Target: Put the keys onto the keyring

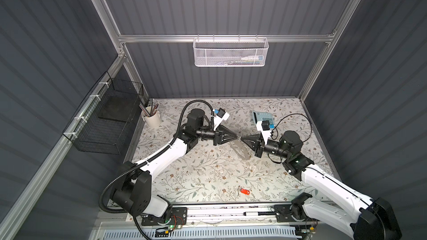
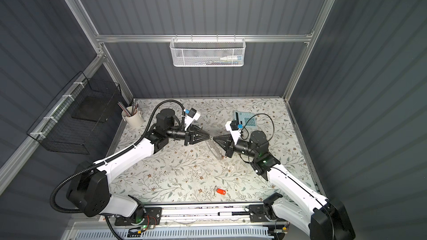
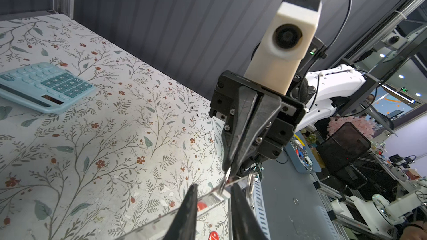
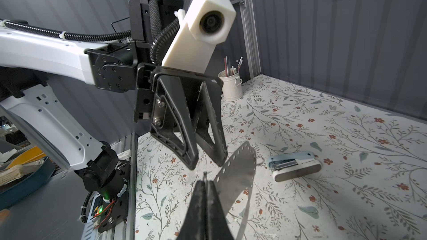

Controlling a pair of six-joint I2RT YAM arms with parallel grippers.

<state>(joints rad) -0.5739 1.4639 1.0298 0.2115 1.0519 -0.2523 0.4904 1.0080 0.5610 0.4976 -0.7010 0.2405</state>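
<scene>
Keyring: a thin, flat gray plate keyring (image 4: pixel 238 174) with small holes along its scalloped rim hangs tilted from the tips of my right gripper (image 4: pixel 205 182).
Right gripper: clenched on the keyring, jaws pressed together with no gap.
Left gripper: my left gripper (image 4: pixel 206 161) faces the right one tip to tip, both raised above the floral table (image 1: pixel 196 176). Its jaws stand slightly apart with nothing between them. The keyring's upper edge is just beside 1 finger; I cannot tell whether they touch.
Key: 1 small red-orange oblong plastic key (image 1: pixel 245 191) lies on the table, well apart from both grippers, back toward my arm bases.
Stapler: a pale blue stapler (image 4: pixel 294 165) lies on the table near the hanging keyring.
Calculator: a pale blue calculator (image 1: pixel 262 117) lies on the table just behind my right gripper's wrist.
</scene>
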